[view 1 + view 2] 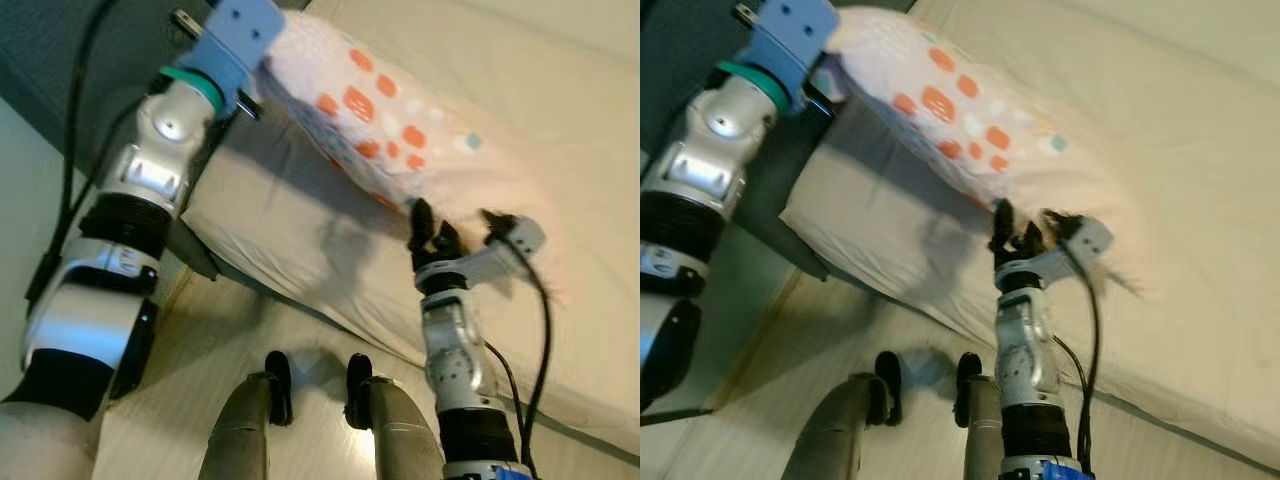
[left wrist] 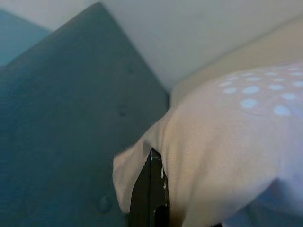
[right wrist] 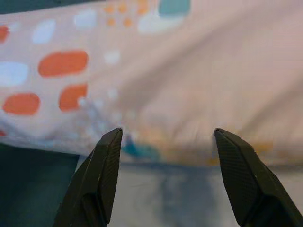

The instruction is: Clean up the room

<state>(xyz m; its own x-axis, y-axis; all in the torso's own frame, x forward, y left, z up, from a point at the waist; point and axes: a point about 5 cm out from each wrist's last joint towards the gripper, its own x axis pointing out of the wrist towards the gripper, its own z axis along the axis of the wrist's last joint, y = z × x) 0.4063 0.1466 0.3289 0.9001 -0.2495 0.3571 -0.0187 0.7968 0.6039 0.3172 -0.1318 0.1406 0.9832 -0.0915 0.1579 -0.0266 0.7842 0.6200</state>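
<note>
The pillow hung in the air over the bed, held up at its far left corner by the left gripper beside the grey headboard. In the left wrist view a fold of the pale cover was pinched at the black fingers, so that gripper was clamped on the pillow. The rest of the pillow, spotted orange and white, sloped down to the right and blurred at its lower end, which suggested it was swinging.

The right gripper stood just below that lower edge with its fingers spread wide and nothing between them. In its wrist view the hem lay just past the fingertips, with the sheet visible under it.

The step in hand looked like taking a second hold so the pillow could be laid flat at the head of the bed. To do it well, the right gripper would need to reach a little farther so the hem sat well between the fingers before they met; a bite on the very edge of loose cloth could slip. Waiting for the swing to settle would help. The left gripper should keep its pinch until the right had caught, otherwise the pillow could drop crooked or slide towards the floor on the near side.
</note>
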